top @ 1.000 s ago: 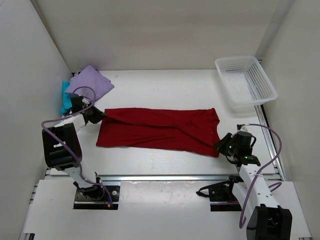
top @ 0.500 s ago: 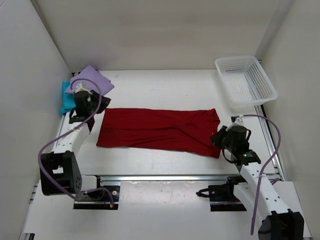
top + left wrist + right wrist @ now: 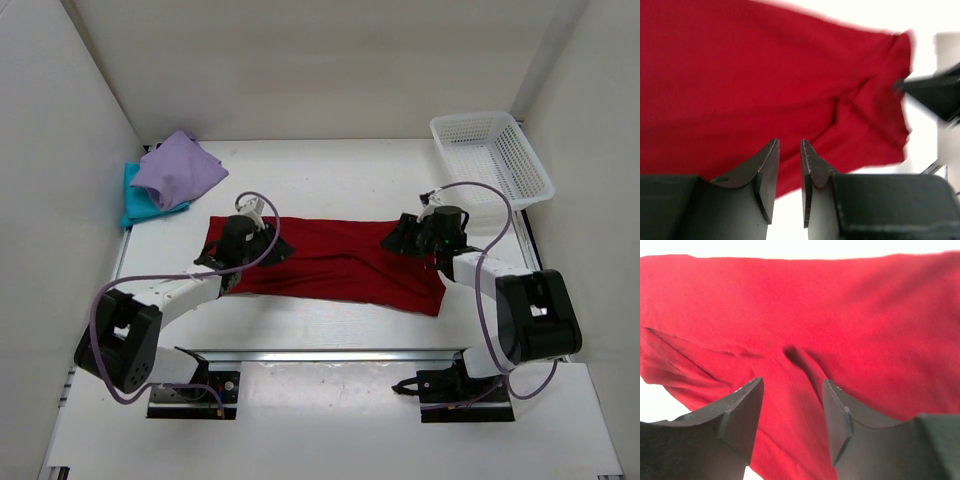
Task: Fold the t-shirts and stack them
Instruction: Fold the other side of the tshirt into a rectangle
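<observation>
Appearing only overhead: lavender shirt [image 3: 180, 170], basket [image 3: 490, 165]

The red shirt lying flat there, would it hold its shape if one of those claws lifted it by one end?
Probably not: the dark red t-shirt lies limp with soft creases, so it would likely droop. It looks thin, so it is probably light. Pushed, it may bunch up rather than slide.

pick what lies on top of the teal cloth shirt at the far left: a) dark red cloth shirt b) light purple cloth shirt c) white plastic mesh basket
b: the light purple cloth shirt covers most of the teal cloth shirt, whose edge shows beneath it.
</observation>
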### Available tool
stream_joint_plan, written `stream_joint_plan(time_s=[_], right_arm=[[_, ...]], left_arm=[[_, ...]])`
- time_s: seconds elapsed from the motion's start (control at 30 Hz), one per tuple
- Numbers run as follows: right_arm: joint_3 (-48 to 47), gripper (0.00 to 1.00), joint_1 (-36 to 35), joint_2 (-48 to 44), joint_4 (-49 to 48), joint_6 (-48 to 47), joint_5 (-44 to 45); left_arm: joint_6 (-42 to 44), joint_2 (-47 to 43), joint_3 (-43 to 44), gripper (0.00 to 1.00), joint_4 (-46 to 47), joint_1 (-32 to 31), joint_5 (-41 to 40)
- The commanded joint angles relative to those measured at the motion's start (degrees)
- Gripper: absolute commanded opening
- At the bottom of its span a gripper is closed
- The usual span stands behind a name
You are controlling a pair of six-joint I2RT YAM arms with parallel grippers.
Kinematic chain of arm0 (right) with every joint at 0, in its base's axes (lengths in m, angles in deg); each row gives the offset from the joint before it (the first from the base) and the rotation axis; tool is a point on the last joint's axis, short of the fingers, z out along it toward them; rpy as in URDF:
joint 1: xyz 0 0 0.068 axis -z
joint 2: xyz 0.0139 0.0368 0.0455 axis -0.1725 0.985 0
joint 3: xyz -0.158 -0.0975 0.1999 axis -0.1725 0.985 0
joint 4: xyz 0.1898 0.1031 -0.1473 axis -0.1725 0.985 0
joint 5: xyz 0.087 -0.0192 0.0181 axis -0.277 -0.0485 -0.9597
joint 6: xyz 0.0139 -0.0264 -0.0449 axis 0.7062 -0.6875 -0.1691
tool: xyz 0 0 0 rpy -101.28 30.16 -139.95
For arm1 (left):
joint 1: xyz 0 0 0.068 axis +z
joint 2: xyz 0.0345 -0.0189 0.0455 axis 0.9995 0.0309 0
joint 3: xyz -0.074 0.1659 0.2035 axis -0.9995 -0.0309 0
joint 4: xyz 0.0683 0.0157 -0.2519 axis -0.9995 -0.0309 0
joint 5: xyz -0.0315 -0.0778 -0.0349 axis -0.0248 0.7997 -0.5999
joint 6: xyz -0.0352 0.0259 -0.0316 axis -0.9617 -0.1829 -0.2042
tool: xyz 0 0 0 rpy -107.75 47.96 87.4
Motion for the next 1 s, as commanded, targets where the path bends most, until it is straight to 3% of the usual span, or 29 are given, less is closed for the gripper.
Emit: stream_joint_plan(time_s=[0.0, 0.27, 0.37, 0.9, 0.97], right_arm=[[-2.83, 0.50, -1.18, 2.33, -9.71, -3.04, -4.03], [-7.05, 0.54, 0.49, 9.71, -9.10, -7.08, -6.66], [-7.23, 0.54, 0.06, 10.42, -10.15, -6.83, -12.45], [-6.79, 0.54, 0.58, 13.50, -12.00, -7.44, -11.58], [-6.96, 0.47, 0.67, 13.85, -12.01, -7.01, -12.98]], left_arm=[[-1.10, -3.70, -4.44, 0.34, 3.89, -2.11, 2.72], [-1.71, -6.35, -10.16, 0.33, 7.94, -7.13, 5.36], [-1.89, -6.18, -10.69, 0.33, 8.63, -7.13, 5.71], [-3.39, -4.94, -10.51, 0.30, 11.10, -6.79, 7.91], [-3.38, -4.59, -10.60, 0.31, 11.10, -7.05, 8.00]])
